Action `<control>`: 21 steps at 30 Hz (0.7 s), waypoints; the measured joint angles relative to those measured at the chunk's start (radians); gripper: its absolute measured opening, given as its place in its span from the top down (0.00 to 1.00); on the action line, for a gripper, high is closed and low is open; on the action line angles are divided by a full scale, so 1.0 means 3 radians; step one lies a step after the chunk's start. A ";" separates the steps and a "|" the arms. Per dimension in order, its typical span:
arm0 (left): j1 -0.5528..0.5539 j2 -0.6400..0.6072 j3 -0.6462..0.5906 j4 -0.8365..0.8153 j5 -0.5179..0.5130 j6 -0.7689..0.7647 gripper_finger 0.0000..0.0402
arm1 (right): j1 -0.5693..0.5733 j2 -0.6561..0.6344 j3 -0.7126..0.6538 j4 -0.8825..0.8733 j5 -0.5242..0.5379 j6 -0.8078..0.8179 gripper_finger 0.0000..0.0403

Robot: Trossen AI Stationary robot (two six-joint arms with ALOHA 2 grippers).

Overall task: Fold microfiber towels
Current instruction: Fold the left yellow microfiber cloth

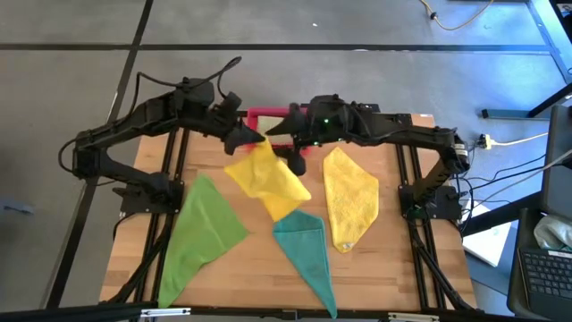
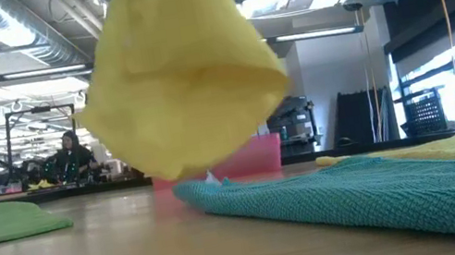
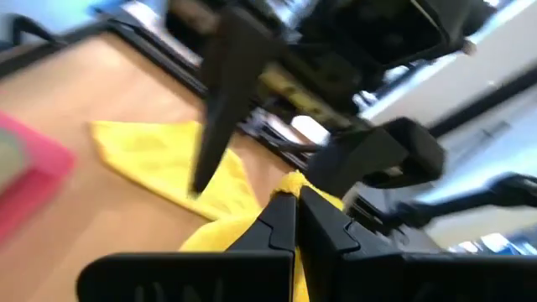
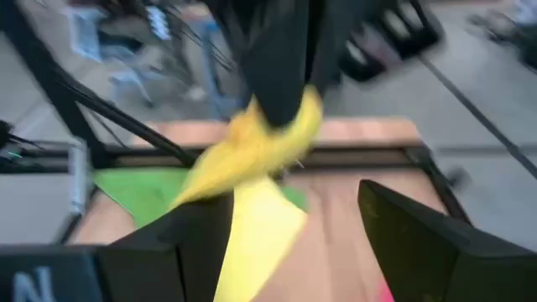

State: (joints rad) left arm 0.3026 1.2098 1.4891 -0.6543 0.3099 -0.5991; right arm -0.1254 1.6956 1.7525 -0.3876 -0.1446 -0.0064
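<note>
Now: left tool (image 3: 295, 214) clamps yellow towel (image 1: 266, 182) aloft | right tool (image 4: 298, 222) wide, empty | teal towel (image 1: 307, 252) beneath

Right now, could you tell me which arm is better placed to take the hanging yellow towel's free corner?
Probably the right. The left gripper is shut on the lifted yellow towel, so it is occupied. The right gripper is open beside it, with the cloth hanging between its fingers.
</note>
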 joint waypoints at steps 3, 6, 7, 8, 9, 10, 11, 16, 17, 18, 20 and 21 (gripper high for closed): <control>0.0056 -0.0023 -0.0002 -0.0041 -0.0332 -0.0003 1.00 | -0.0017 -0.0097 0.0009 -0.0192 0.0225 -0.0009 0.36; 0.0117 -0.0067 -0.0001 -0.0002 -0.0690 -0.0070 1.00 | -0.0016 -0.0250 0.0013 -0.0163 0.0423 0.0084 0.36; 0.0140 -0.0079 -0.0001 0.0005 -0.0763 -0.0098 1.00 | -0.0003 -0.0302 0.0015 -0.0163 0.0495 0.0094 0.36; 0.0163 -0.0089 -0.0003 0.0029 -0.0814 -0.0128 1.00 | 0.0022 -0.0339 0.0016 -0.0166 0.0597 0.0092 0.36; 0.0183 -0.0104 -0.0003 0.0083 -0.0865 -0.0165 1.00 | 0.0048 -0.0374 0.0018 -0.0164 0.0719 0.0088 0.36; 0.0200 -0.0125 -0.0003 0.0145 -0.0905 -0.0197 1.00 | 0.0074 -0.0405 0.0017 -0.0181 0.0840 0.0078 0.36; 0.0214 -0.0153 -0.0003 0.0209 -0.0936 -0.0234 1.00 | 0.0108 -0.0429 0.0017 -0.0182 0.0954 0.0062 0.36; 0.0245 -0.0217 -0.0003 0.0700 -0.1144 -0.0310 1.00 | 0.0269 -0.0446 0.0018 -0.0154 0.1092 -0.0095 0.36; 0.0245 -0.0219 -0.0003 0.0829 -0.1179 -0.0342 1.00 | 0.0297 -0.0410 -0.0002 -0.0135 0.1092 -0.0094 0.36; 0.0245 -0.0220 -0.0003 0.0963 -0.1187 -0.0350 1.00 | 0.0318 -0.0367 -0.0035 -0.0142 0.1089 -0.0083 0.36; 0.0245 -0.0223 -0.0002 0.1188 -0.1176 -0.0377 1.00 | 0.0368 -0.0250 -0.0064 -0.0134 0.1088 -0.0080 0.36; 0.0245 -0.0224 -0.0001 0.1259 -0.1176 -0.0415 1.00 | 0.0394 -0.0197 -0.0067 -0.0092 0.1089 -0.0081 0.36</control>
State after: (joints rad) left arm 0.3759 1.1427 1.4887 -0.2768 -0.0427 -0.7235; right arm -0.0073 1.6366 1.7325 -0.4152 0.1822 -0.0307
